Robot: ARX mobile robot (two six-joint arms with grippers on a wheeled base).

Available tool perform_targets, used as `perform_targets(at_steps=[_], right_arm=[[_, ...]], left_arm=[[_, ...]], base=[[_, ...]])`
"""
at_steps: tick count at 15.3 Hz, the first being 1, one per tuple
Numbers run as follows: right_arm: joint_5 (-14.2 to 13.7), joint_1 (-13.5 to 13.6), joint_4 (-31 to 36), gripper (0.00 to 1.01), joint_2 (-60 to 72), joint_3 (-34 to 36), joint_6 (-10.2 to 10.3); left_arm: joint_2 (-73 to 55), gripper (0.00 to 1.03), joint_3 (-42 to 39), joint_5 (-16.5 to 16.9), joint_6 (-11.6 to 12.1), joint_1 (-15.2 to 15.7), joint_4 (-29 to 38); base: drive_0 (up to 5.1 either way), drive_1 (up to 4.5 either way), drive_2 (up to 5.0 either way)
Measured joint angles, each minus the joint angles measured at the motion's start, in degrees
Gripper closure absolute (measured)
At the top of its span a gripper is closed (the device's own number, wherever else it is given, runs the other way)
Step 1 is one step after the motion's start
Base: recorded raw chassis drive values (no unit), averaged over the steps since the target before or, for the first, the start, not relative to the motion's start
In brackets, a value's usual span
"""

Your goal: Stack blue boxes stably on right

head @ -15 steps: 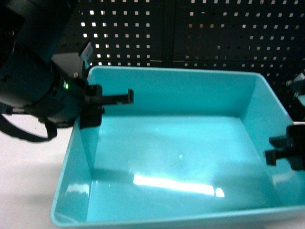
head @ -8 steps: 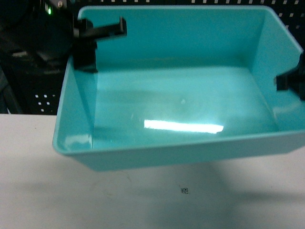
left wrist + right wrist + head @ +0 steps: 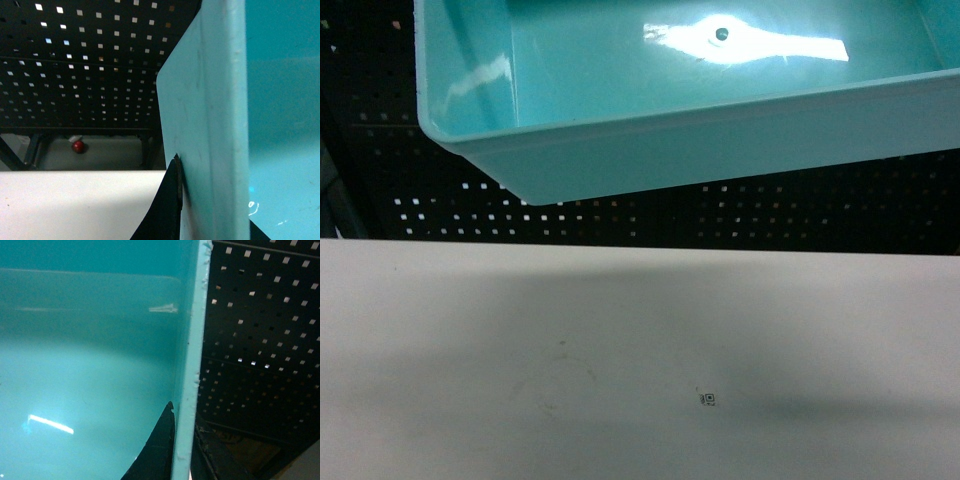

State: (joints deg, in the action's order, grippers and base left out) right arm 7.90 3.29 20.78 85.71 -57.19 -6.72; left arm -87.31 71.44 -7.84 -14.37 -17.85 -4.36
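Note:
One light turquoise blue box [image 3: 700, 140] hangs in the air at the top of the head view, well above the white table [image 3: 620, 340]; only its front wall and parts of its floor and side walls show. Neither gripper appears in the head view. In the left wrist view my left gripper [image 3: 215, 200] is shut on the box's left wall [image 3: 210, 125], with one dark finger [image 3: 167, 210] pressed on the outside. In the right wrist view my right gripper [image 3: 185, 435] is shut on the right wall's rim [image 3: 192, 365], one finger [image 3: 157, 450] inside the box.
A dark pegboard wall [image 3: 720, 215] stands behind the table. A small square marker [image 3: 708, 399] lies on the tabletop below the box. A red knob [image 3: 78, 146] sits on a low shelf behind the table in the left wrist view.
The box has risen steadily from near table level to the top of the head view. Both grippers, seen on its side walls earlier, have gone out of the head view with it.

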Motion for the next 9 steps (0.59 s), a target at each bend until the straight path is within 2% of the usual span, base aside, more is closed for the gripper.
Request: perform_targets(at_steps=[1,9], right_arm=[[0.0,0.0,0.8,0.94,0.0,1.2,0.0],[0.3,-0.3,1.1,0.94,0.0,1.4,0.0]], left_arm=[[0.9,0.98,-3.6,-0.7,0.2,-0.1,3.3],[0.9,0.98,-3.6,-0.7,0.3,-0.2,3.4]], base=[[0.0,0.0,0.0],[-1.5,-1.53,-1.5]])
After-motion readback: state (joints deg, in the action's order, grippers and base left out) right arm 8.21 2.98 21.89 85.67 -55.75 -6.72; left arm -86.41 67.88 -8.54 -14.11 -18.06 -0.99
